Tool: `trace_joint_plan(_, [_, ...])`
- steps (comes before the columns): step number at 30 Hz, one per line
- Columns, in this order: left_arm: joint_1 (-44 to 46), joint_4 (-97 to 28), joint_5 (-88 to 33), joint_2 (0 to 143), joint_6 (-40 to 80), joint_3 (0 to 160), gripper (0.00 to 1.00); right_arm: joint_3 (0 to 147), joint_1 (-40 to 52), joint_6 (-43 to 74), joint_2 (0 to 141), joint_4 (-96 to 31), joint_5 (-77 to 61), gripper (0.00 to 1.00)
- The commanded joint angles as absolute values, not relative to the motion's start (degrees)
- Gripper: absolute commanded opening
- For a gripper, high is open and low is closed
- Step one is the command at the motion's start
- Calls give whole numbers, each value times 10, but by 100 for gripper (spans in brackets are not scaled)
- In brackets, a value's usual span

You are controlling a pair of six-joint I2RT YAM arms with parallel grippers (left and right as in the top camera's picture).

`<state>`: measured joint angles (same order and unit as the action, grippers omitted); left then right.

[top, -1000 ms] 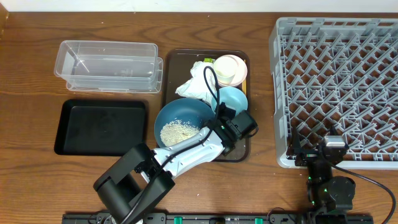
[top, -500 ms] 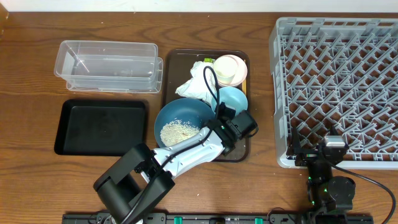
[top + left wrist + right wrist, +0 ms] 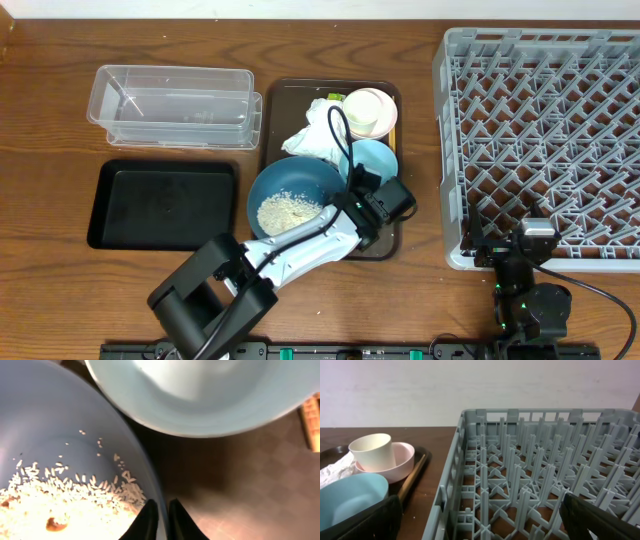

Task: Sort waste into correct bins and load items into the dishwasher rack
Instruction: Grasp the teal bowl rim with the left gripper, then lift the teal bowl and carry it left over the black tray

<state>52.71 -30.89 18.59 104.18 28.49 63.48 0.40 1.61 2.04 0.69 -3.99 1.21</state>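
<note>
Overhead top-down; left wrist at big blue bowl's rim, right wrist at grey rack.

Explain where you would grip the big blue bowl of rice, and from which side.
Pinch the thin rim of the big bowl, one finger inside and one outside, coming from above at its front-right edge. It sits upright with rice inside, so keep it level; the napkin and small bowl crowd the back. The left hand straddles the rim there.

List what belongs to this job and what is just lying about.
Job: large dark blue bowl, white rice grains, small light blue bowl, crumpled white napkin, pinkish-white cup, clear plastic container, shallow black tray, grey lattice rack.
Idle: dark brown serving tray, wooden table.
</note>
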Motion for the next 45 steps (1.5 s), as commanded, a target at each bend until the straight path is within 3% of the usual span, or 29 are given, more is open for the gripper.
trace_joint_plan(1, [525, -312, 202, 1018, 281, 648, 10, 3, 8, 12, 3, -42, 10, 99])
trace_joint_plan(19, [525, -319, 203, 976, 279, 648, 6, 3, 8, 12, 3, -42, 10, 99])
trace_joint_plan(30, [511, -344, 266, 880, 280, 648, 6, 3, 8, 12, 3, -41, 10, 99])
trace_joint_plan(39, [432, -347, 257, 778, 298, 648, 6, 3, 8, 12, 4, -42, 10, 99])
trace_joint_plan(45, [339, -340, 118, 708, 308, 648, 6, 3, 8, 12, 4, -41, 10, 99])
